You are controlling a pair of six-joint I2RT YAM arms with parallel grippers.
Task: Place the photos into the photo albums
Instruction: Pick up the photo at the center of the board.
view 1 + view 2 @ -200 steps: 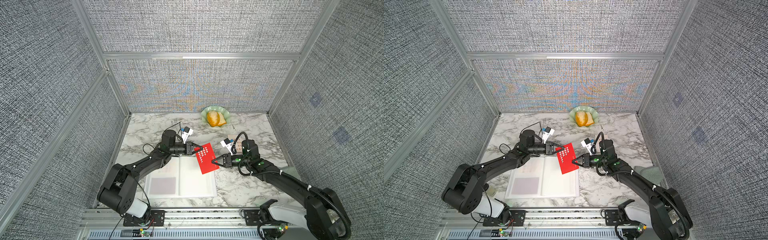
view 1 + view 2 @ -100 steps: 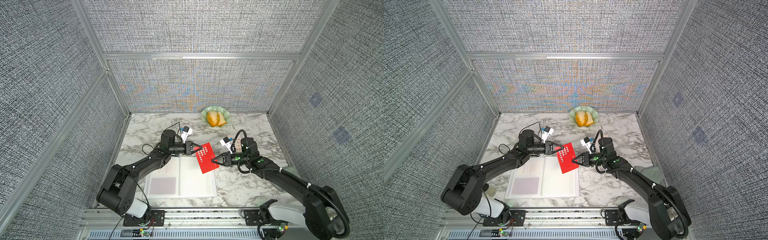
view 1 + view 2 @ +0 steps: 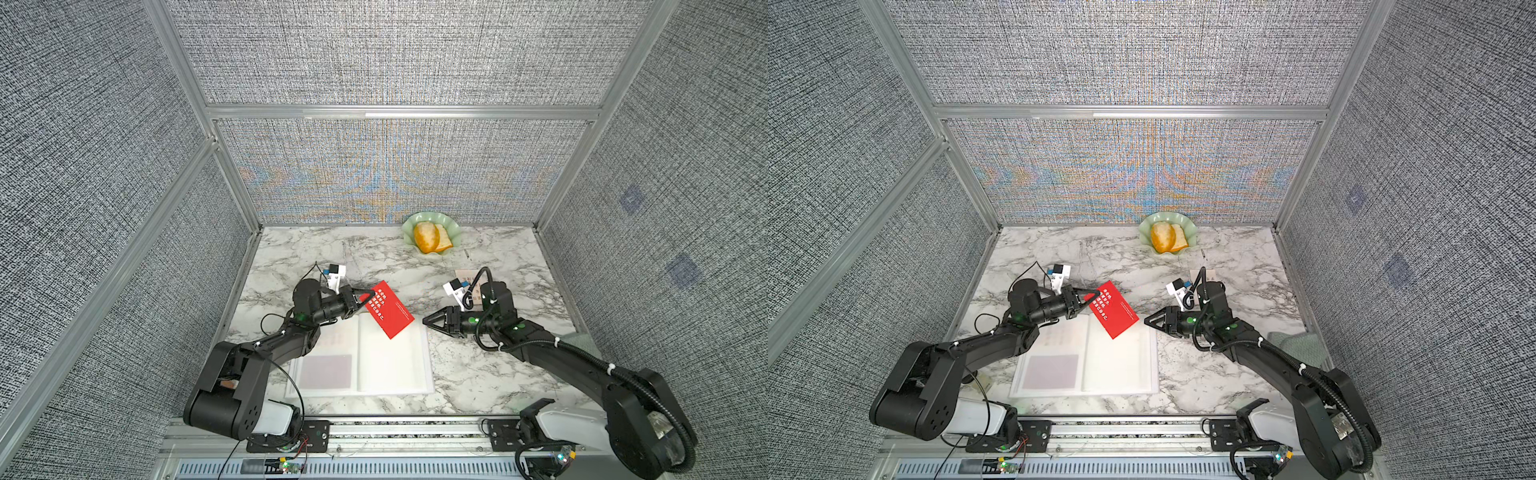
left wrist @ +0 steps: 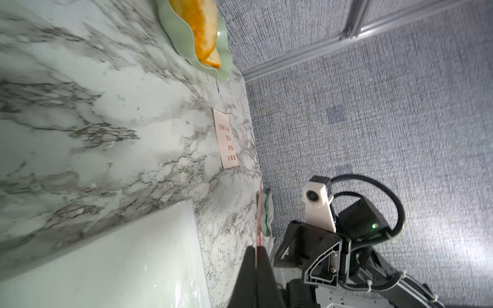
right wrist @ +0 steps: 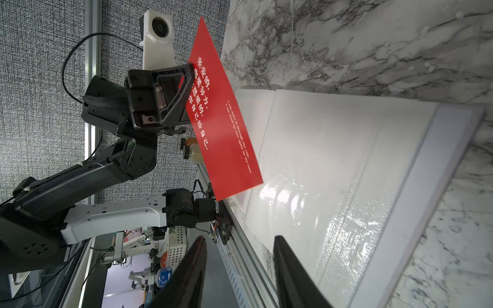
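Observation:
A red photo (image 3: 390, 309) with white text hangs tilted over the far edge of the open photo album (image 3: 395, 365), whose white pages lie flat on the marble. My left gripper (image 3: 366, 296) is shut on the card's far left corner. In the left wrist view the jaws (image 4: 256, 249) pinch its thin red edge. My right gripper (image 3: 426, 321) stands open just right of the card, apart from it, with nothing between its fingers (image 5: 289, 266). A cream photo (image 3: 465, 276) with red-brown characters lies behind the right arm. The album's left page holds a grey-purple card (image 3: 326, 370).
A green dish (image 3: 455, 232) with bread stands at the back wall. A green cloth (image 3: 582, 338) lies at the right wall beside the right arm. Grey walls enclose the table on three sides, with an aluminium rail along the front.
My right gripper let go of the red photo, opened and stayed in place. My left gripper closed on the card's corner and now holds it alone.

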